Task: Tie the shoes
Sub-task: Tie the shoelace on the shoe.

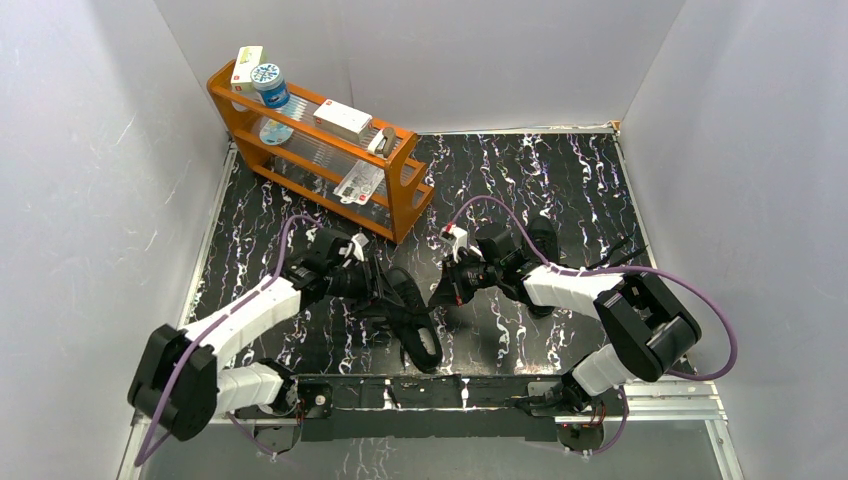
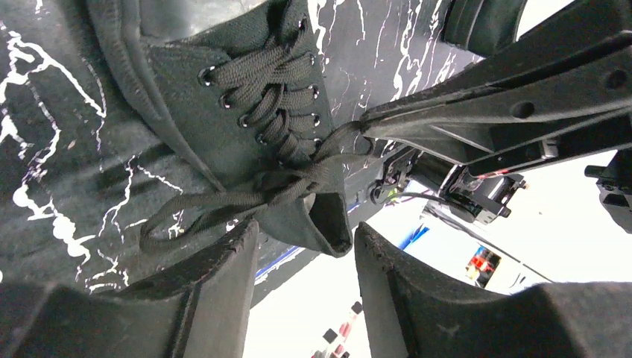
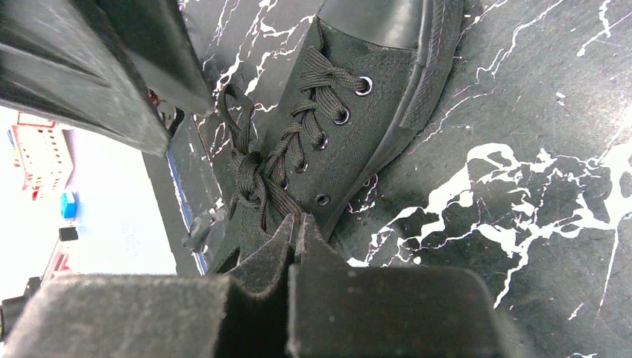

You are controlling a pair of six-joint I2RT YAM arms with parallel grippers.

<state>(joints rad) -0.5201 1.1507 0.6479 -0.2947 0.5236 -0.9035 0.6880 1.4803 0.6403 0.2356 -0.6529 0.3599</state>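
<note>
One black shoe [image 1: 422, 340] lies between my two grippers on the marbled table, toe away from the near edge. In the left wrist view its laces [image 2: 268, 89] end in a loose knot, and one loop [image 2: 186, 216] trails onto the table. My left gripper [image 2: 305, 242] is open, with the shoe's tongue end just ahead of its fingertips and nothing held. My right gripper [image 3: 296, 227] is shut at the shoe's top eyelets, pinching a lace [image 3: 257, 186] that runs taut from the knot. A second black shoe [image 1: 545, 240] is partly hidden behind the right arm.
An orange rack [image 1: 320, 150] with small boxes and a bottle stands at the back left. White walls close in the table on three sides. The metal rail [image 1: 430, 390] with the arm bases runs along the near edge.
</note>
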